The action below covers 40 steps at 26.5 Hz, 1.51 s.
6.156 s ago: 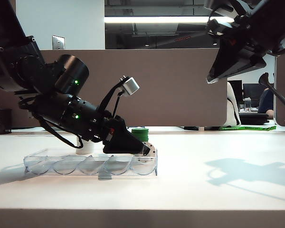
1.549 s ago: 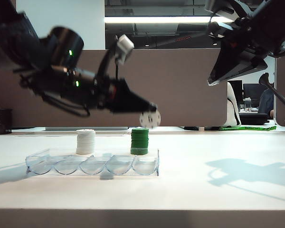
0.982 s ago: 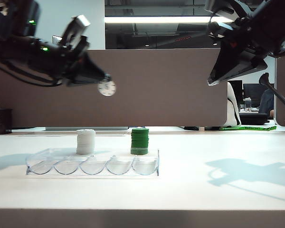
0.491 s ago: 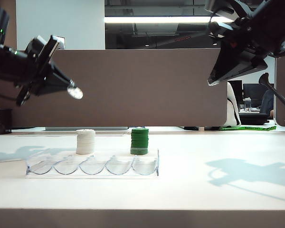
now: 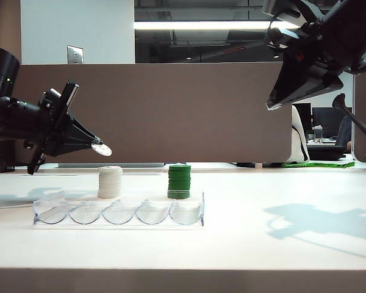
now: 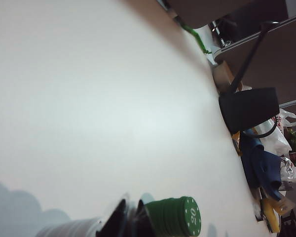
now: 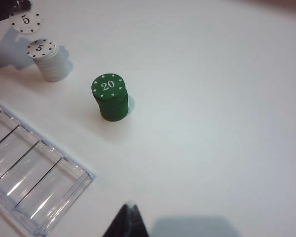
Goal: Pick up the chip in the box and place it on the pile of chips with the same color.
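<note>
White chip [image 5: 102, 149] pinched flat at the tip of the left gripper [image 5: 96, 147], jaws closed on its edge, held in the air just above and slightly left of the white stack [image 5: 110, 182]. Stack therefore down and a touch rightward from the fingertips. Clear box [image 5: 119, 211] in front, slots showing no chip. Green stack [image 5: 179, 181] further right. Right gripper [image 7: 128, 219] high at far right, well apart, seemingly closed, holding nothing.
</note>
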Available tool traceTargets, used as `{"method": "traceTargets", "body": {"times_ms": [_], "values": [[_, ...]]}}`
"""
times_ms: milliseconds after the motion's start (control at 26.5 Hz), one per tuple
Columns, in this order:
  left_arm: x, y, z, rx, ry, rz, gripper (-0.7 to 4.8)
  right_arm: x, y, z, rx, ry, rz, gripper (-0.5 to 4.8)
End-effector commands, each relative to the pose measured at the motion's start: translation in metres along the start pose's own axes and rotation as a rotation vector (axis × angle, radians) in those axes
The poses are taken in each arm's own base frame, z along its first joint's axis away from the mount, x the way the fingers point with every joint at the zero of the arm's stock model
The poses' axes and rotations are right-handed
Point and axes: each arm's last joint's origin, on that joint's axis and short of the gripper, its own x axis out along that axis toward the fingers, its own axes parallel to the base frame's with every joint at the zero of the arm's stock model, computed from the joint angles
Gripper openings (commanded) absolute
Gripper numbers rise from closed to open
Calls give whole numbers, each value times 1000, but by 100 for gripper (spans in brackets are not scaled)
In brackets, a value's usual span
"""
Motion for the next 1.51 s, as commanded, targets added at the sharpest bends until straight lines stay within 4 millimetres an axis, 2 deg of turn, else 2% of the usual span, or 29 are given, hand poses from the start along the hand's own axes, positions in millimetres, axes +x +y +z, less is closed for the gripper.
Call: {"method": "traceTargets", "body": {"times_ms": [38,793,1511], "values": [[1,-3,4,42,-28,-35,-6,-1,0,3,-5,-17,-4,-6],[1,0,-4,143,92,-95,-6,7,-2,-1,-2,4,-29,-6],[10,-6,-11,169,96,-80,-6,8,-2,1,-4,-11,-30,-6]]}}
